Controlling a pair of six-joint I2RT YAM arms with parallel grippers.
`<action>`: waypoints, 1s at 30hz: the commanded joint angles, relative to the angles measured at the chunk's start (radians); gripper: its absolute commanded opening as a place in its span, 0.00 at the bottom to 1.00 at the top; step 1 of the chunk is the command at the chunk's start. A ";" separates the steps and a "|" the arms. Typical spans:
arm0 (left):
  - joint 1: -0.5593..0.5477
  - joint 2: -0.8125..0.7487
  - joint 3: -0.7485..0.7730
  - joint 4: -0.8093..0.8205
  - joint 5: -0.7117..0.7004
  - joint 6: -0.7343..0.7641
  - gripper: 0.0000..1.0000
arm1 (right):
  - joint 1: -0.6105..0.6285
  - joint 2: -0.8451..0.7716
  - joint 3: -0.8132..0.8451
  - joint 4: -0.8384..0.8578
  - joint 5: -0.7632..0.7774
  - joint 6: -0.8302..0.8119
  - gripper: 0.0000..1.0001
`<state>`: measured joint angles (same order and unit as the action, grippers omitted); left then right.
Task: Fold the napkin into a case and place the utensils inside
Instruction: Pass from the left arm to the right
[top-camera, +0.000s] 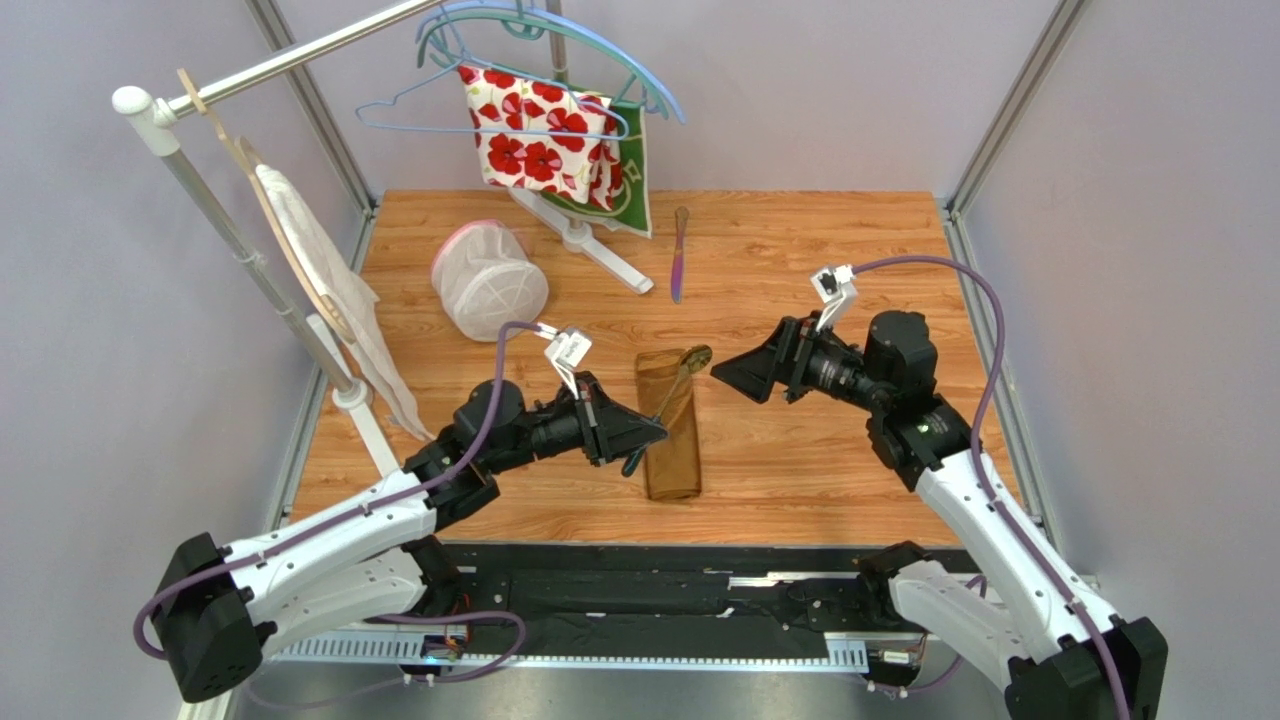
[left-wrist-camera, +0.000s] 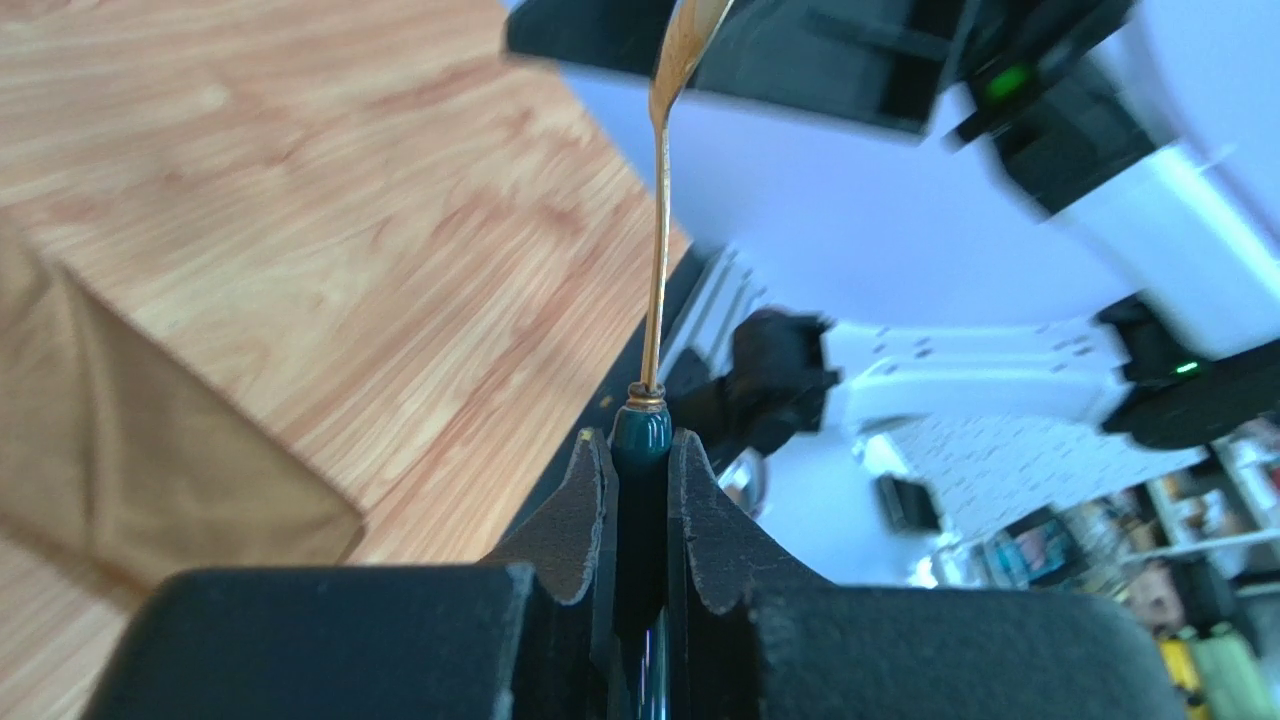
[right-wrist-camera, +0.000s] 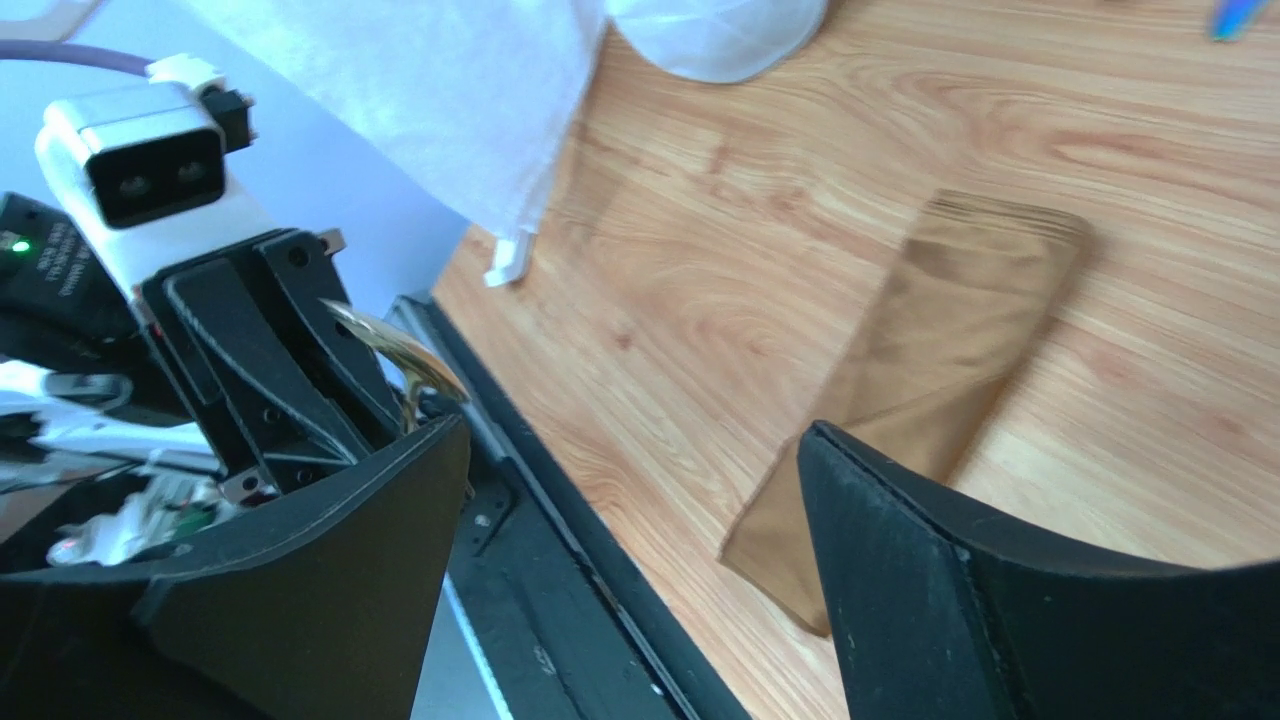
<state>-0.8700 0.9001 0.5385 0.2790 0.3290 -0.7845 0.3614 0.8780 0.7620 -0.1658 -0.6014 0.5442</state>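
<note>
One thin, stiff, likely slippery spoon (left-wrist-camera: 657, 225) sits clamped by its handle in the left claw (left-wrist-camera: 643, 450); the right claw (right-wrist-camera: 631, 435) gapes, limp case (right-wrist-camera: 932, 345) beyond its tips.

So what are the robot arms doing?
The left gripper is pinching the spoon by its dark handle and holding it up over the case, the brown napkin folded into a long pouch on the table. The right gripper is open and empty, right by the spoon's bowl. The purple knife lies farther back on the table. Neither utensil is in the case yet.
</note>
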 joint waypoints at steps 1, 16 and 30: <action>0.003 -0.014 -0.057 0.340 -0.065 -0.220 0.00 | 0.042 0.036 -0.082 0.383 -0.140 0.209 0.83; 0.003 0.088 -0.106 0.554 -0.085 -0.372 0.00 | 0.195 0.142 -0.133 0.621 -0.029 0.395 0.56; 0.003 0.109 -0.149 0.617 -0.113 -0.400 0.00 | 0.248 0.196 -0.072 0.644 0.006 0.392 0.48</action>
<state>-0.8455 1.0168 0.4088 0.8196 0.1806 -1.1660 0.5797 1.1046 0.6472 0.4534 -0.6281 0.9489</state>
